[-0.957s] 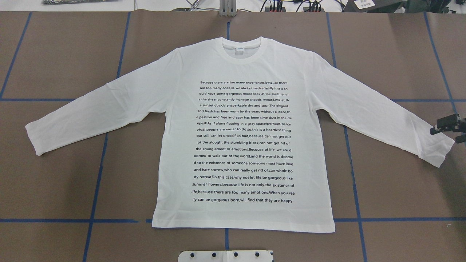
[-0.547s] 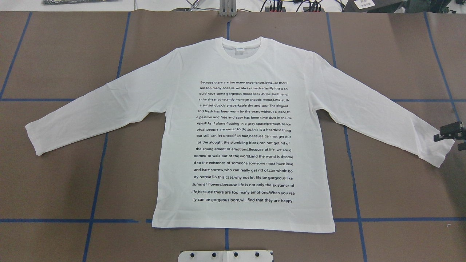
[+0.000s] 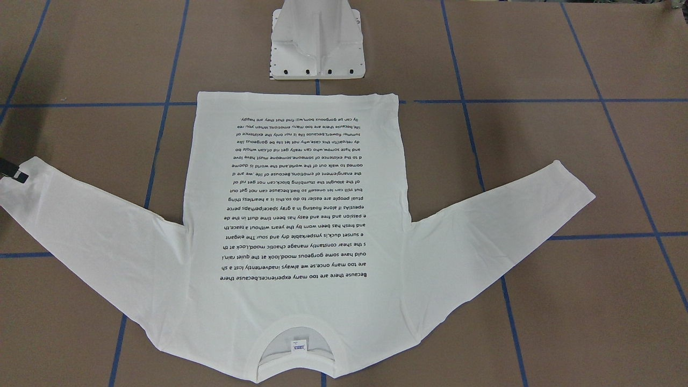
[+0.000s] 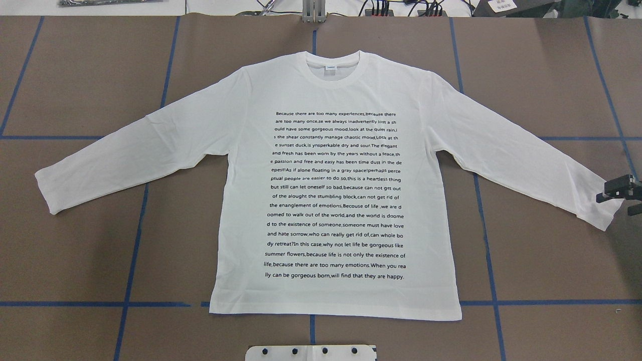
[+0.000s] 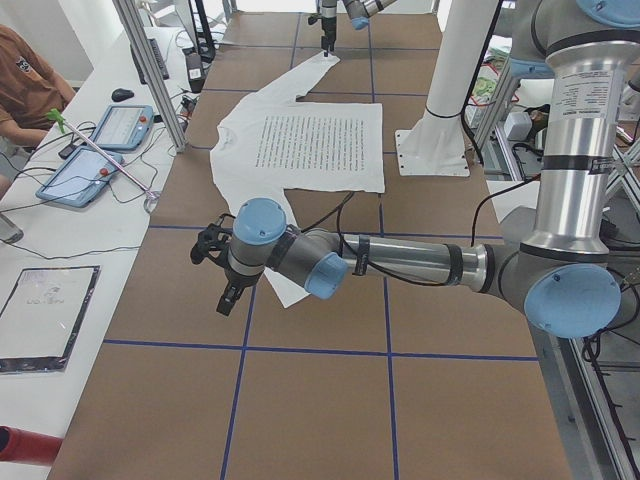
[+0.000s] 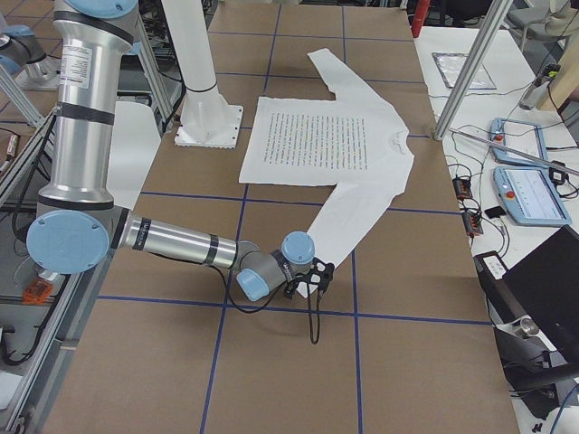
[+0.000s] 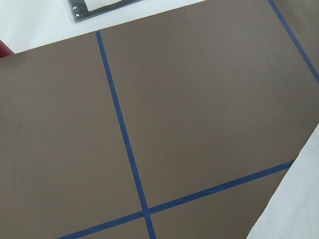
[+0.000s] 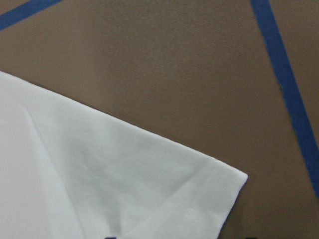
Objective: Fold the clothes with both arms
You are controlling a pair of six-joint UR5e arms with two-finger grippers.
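The table (image 4: 75,75) is covered in brown paper crossed by a grid of blue tape (image 4: 131,260). At the robot's edge stands the white base (image 3: 317,54). In the side views a white bench runs along the far edge, with tablets (image 5: 122,127) on it.

The shirt (image 4: 241,125) lies flat and front up in the middle of the table, white and long-sleeved. Its long axis runs from the base straight outward: the hem lies just in front of the base and the collar (image 4: 333,84) points away from the robot. Both sleeves are spread to the sides and slant back toward the robot's edge.

The text (image 4: 335,194) fills the chest in small black lines. It begins "Because there are too many experiences,because there" and ends "lly can be gorgeous born,will find that they are happy." A small label (image 3: 299,345) sits inside the collar. It carries blue print too small to read.

The right gripper (image 4: 618,199) is low at the cuff of the sleeve on the robot's right. Its jaws stand apart, one finger over the cuff and the other just off its end. It holds nothing.

The left gripper (image 5: 228,298) hangs above the table just beside the other cuff. Its jaws stand wide open. Its wrist camera shows paper, a tape crossing and one white cloth edge.
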